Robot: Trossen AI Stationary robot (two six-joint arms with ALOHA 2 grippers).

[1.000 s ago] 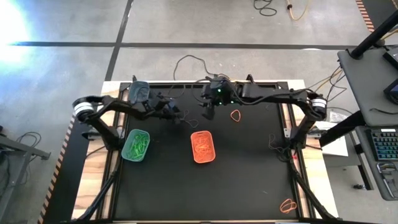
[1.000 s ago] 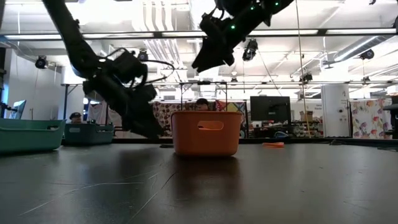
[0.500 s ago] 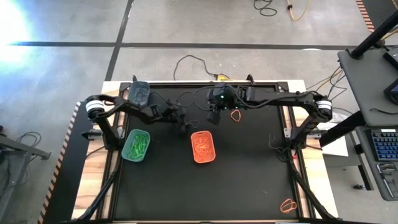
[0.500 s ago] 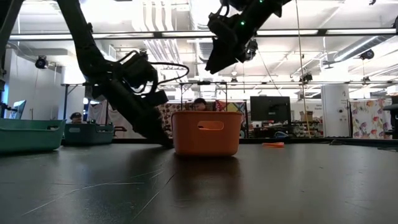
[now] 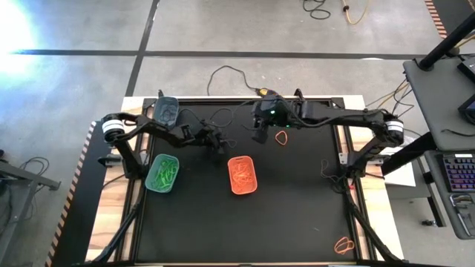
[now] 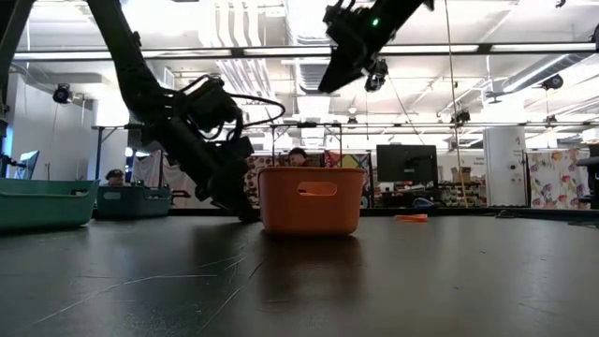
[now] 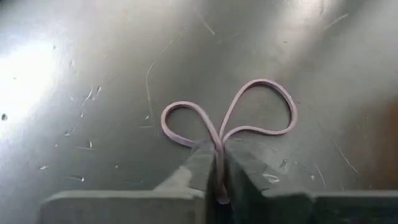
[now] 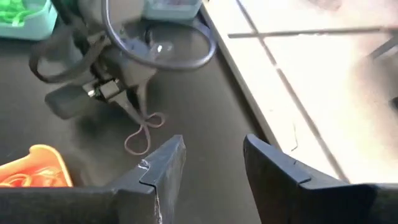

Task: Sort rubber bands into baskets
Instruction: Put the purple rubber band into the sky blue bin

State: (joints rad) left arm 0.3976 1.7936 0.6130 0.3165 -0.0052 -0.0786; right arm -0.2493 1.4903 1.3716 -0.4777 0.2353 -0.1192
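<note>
Left gripper (image 7: 217, 177) we see clamped on a pale rubber band (image 7: 249, 112) lying on the counter (image 5: 297, 215), between the green basket (image 5: 162, 173) and orange basket (image 5: 242, 175); our right gripper (image 8: 211, 165) hovers apart, above.

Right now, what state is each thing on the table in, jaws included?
Left gripper: jaws shut on a pale rubber band lying on the mat.
Right gripper: raised, jaws open, holding nothing.
Orange basket: upright, holds orange bands.
Light green basket: upright, holds green bands.
Dark grey basket: upright at the back left corner, contents unclear.
Orange band: loose on the mat.
Second orange band: loose near the front right corner.
</note>
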